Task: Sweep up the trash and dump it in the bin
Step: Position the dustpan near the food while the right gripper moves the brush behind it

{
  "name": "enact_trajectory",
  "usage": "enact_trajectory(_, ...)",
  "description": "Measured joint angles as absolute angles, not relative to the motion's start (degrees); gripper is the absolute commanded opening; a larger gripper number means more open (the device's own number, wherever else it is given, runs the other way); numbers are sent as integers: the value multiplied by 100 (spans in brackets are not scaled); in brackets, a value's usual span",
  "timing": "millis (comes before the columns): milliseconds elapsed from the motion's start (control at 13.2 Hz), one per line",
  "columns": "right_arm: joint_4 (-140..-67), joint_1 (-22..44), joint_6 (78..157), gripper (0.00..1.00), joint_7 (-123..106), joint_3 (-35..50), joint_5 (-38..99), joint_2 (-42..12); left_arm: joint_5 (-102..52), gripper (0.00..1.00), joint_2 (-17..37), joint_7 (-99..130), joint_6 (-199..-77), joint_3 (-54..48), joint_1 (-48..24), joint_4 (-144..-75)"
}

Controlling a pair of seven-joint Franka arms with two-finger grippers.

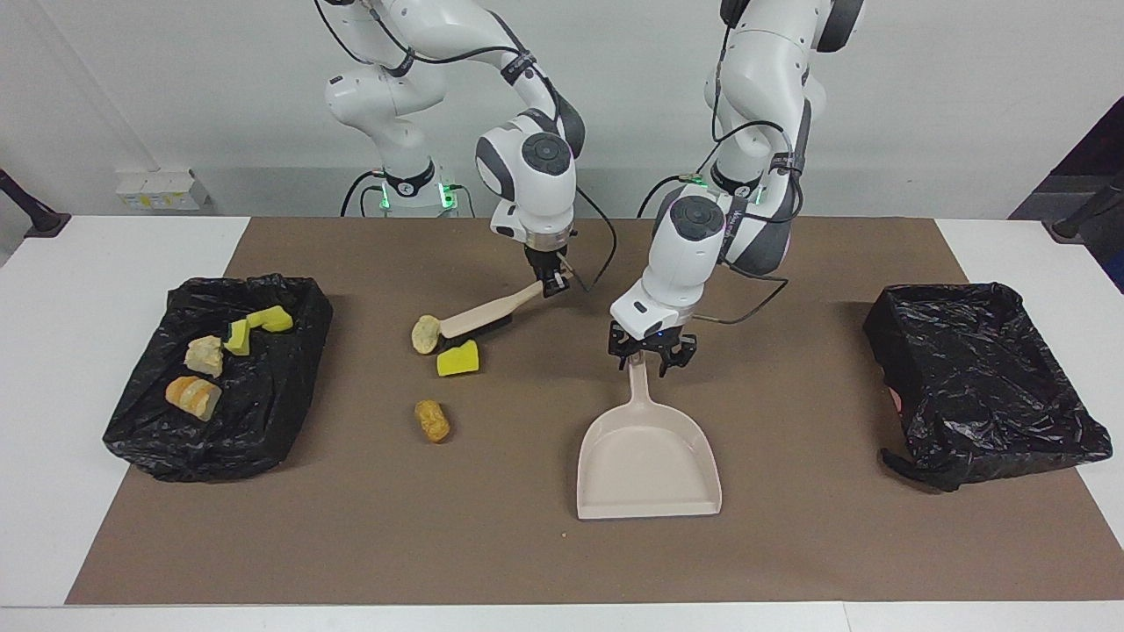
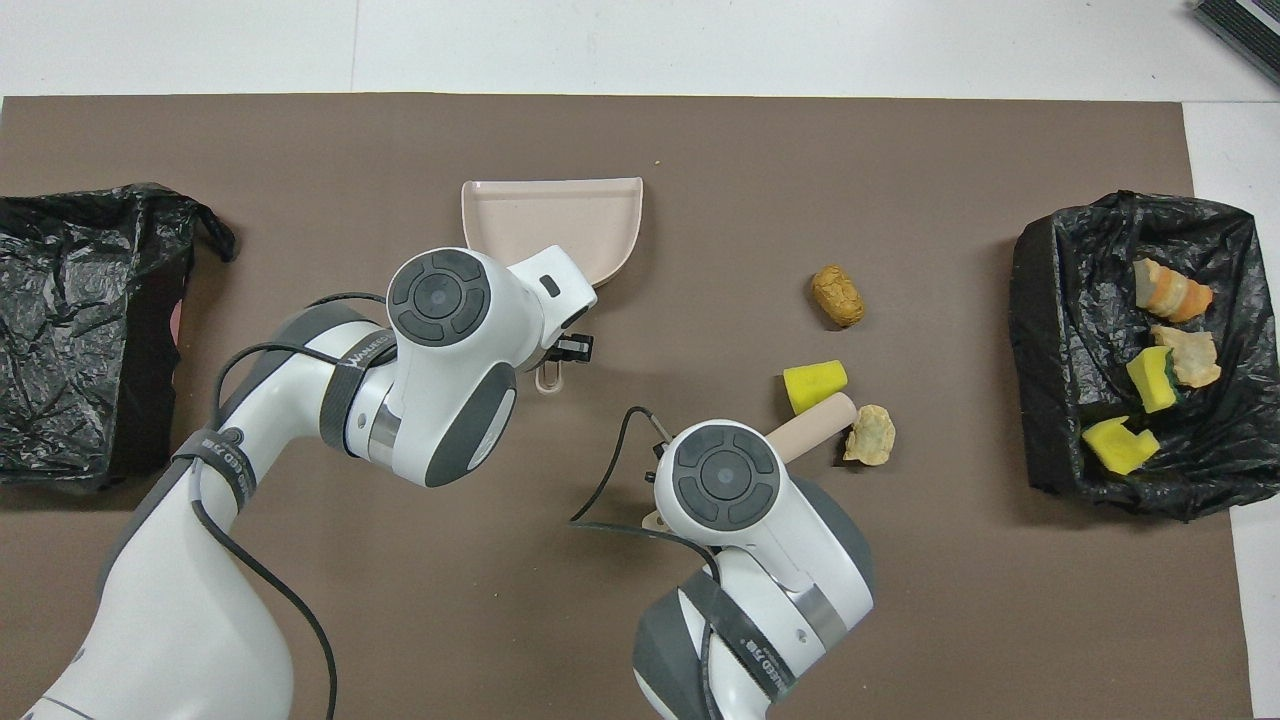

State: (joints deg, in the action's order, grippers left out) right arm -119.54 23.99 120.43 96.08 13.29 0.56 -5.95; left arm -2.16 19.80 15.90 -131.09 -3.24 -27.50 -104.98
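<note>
Three pieces of trash lie on the brown mat: a tan lump [image 1: 426, 333] [image 2: 870, 436], a yellow sponge chunk [image 1: 458, 359] [image 2: 814, 384] and a golden-brown lump [image 1: 432, 420] [image 2: 837, 296]. My right gripper [image 1: 555, 285] is shut on the handle of the beige brush [image 1: 492, 312] [image 2: 810, 425], whose head rests beside the tan lump and the sponge. The beige dustpan [image 1: 648, 456] [image 2: 550, 225] lies flat mid-table. My left gripper [image 1: 654, 355] [image 2: 570, 350] is open, low over the end of its handle. Several more pieces [image 1: 204, 355] [image 2: 1150, 378] lie in the bin at the right arm's end.
That black-bagged bin [image 1: 140, 439] [image 2: 1040, 400] stands at the right arm's end of the mat. A second black-bagged bin [image 1: 983, 377] [image 2: 60, 330] stands at the left arm's end, with no trash showing in it. White table borders the mat.
</note>
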Motion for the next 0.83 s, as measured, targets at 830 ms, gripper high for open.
enact_trajectory(830,-12511,1562,10502,0,6190,1322,57,464,-30,0,1409,-2872,-12158,-214,-1942,-10381)
